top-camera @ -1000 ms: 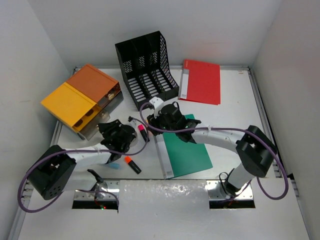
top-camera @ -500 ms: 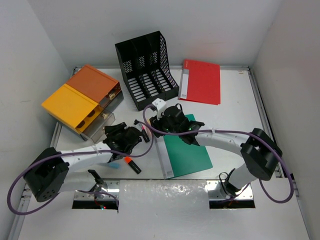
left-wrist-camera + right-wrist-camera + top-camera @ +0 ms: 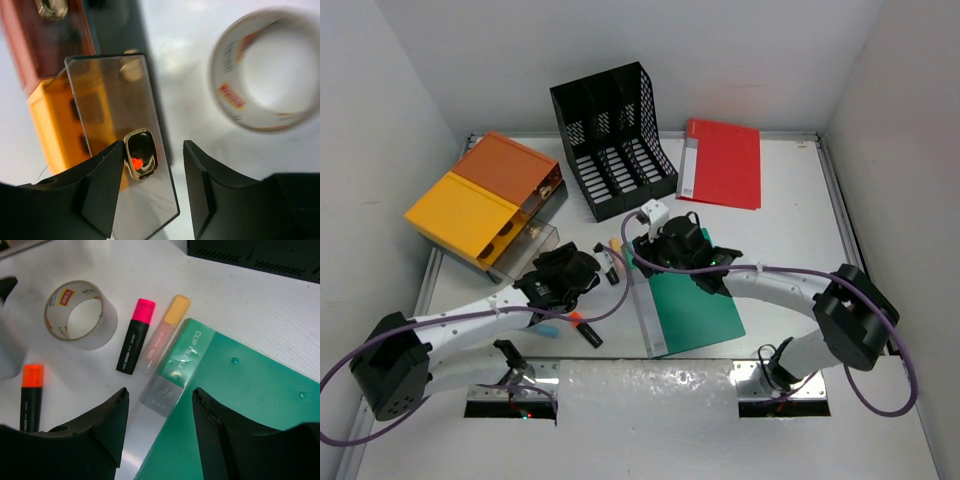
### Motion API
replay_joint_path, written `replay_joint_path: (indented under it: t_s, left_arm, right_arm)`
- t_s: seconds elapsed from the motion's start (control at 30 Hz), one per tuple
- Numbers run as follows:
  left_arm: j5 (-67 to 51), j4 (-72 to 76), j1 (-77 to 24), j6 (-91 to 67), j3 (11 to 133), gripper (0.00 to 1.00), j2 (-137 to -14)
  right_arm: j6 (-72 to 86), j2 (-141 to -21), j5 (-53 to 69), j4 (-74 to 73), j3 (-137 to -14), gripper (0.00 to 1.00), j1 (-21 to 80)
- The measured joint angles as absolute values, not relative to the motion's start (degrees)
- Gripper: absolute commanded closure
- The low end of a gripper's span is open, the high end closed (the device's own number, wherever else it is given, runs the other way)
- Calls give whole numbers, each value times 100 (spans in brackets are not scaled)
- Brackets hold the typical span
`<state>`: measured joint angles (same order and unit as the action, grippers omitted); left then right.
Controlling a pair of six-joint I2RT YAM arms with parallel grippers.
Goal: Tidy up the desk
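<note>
The large flat white desk (image 3: 790, 230) spreads beneath everything, with the arms based at its near edge. At its back a black mesh file rack (image 3: 613, 138) stands upright beside a flat red folder (image 3: 723, 163), probably the folder's eventual home. The orange-yellow drawer box (image 3: 485, 195) has its smoky translucent drawer (image 3: 120, 110) pulled out, seemingly to take small items. The left gripper (image 3: 152, 192) hovers over the drawer's brass handle (image 3: 141, 154), fingers apart and empty, with a clear tape roll (image 3: 265, 75) close by. The right gripper (image 3: 160, 435), fingers likewise spread on nothing, hangs over the spine of a green clip file (image 3: 240, 410). A yellow-capped highlighter (image 3: 165, 332) lies against that spine, and a pink-capped highlighter (image 3: 136, 336) lies just beside it. An orange-capped marker (image 3: 30, 395) lies apart.
</note>
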<state>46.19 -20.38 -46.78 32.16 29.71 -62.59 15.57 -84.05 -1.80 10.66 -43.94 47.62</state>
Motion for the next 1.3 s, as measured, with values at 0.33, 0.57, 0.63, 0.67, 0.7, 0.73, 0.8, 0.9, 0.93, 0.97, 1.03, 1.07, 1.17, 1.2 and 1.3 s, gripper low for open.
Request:
replay_joint_path:
  t_s: [0.33, 0.57, 0.63, 0.67, 0.7, 0.73, 0.8, 0.9, 0.93, 0.97, 1.03, 1.07, 1.17, 1.2, 1.3]
  left_arm:
    - [2523, -2425, -4681, 3251, 3474, 53, -6082]
    - [2563, -2335, -4689, 3245, 3527, 52, -6226]
    - [2617, -2316, -4698, 3227, 3527, 52, -6237]
    - [2644, -2307, -4709, 3214, 3527, 50, -6243]
    - [2685, -2303, -4724, 3199, 3527, 49, -6257]
    - [2718, -2294, -4733, 3177, 3527, 48, -6270]
    - [2783, -2285, -4735, 3140, 3520, 45, -6292]
    - [2899, -2196, -4757, 3109, 3457, 43, -6289]
    - [2919, -2143, -4755, 3107, 3428, 42, -6289]
    - [2928, -2082, -4742, 3111, 3395, 42, -6272]
    - [2899, -2010, -4676, 3124, 3358, 41, -6230]
    - [2858, -1966, -4604, 3124, 3343, 41, -6184]
    - [2788, -1927, -4436, 3127, 3282, 41, -6027]
    - [2783, -1935, -4399, 3124, 3258, 41, -5983]
    - [2764, -1955, -4351, 3127, 3221, 40, -5937]
  right_arm:
    - [1824, -8060, -104, 1179, -3975, 47, 4158]
    - [1800, -7852, -86, 1175, -3964, 47, 4134]
    - [1793, -7760, -89, 1179, -3933, 47, 4134]
    - [1789, -7712, -89, 1181, -3911, 46, 4134]
    - [1780, -7673, -89, 1179, -3892, 46, 4134]
    - [1776, -7640, -89, 1179, -3868, 46, 4134]
    - [1774, -7577, -89, 1177, -3817, 46, 4134]
    - [1774, -7529, -91, 1173, -3778, 46, 4134]
    - [1774, -7516, -89, 1175, -3771, 46, 4134]
    - [1774, -7509, -91, 1175, -3767, 46, 4134]
    - [1774, -7496, -89, 1175, -3758, 46, 4134]
    - [1774, -7494, -86, 1175, -3756, 46, 4134]
    - [1776, -7494, -86, 1175, -3754, 46, 4134]
    - [1776, -7494, -84, 1175, -3752, 46, 4134]
    - [1776, -7494, -84, 1177, -3750, 46, 4134]
